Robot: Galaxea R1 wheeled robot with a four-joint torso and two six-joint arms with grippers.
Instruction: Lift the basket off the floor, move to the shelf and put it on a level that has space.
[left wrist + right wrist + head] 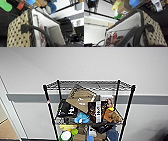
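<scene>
from the head camera i had the shelf (88, 112) square in front of me against a pale wall, its top level (90, 84) a bare wire grid, while the tier below was crowded with a tilted cardboard box (81, 100), a dark carton (97, 111) and soft toys. the basket (18, 33) sat close in front of both wrist cameras, its checkered side and dark braided rim large in the left one, the white lining (126, 23) and the other checkered wall in the right one, with a loop handle (25, 28) near each lens. it looked raised between the arms, just below a loaded tier, since toys and a small box hung over it in both wrist views. i could not tell whether either claw was open or clamped; no fingers were clear to me. my worry was the lift: the basket looked tilted, and i judged that something printed lying inside it could slide. if i brought it up too near the rack, the rim could catch a wire edge or knock the crowded goods loose. the corner post tips might also snag its bottom on the way over.
</scene>
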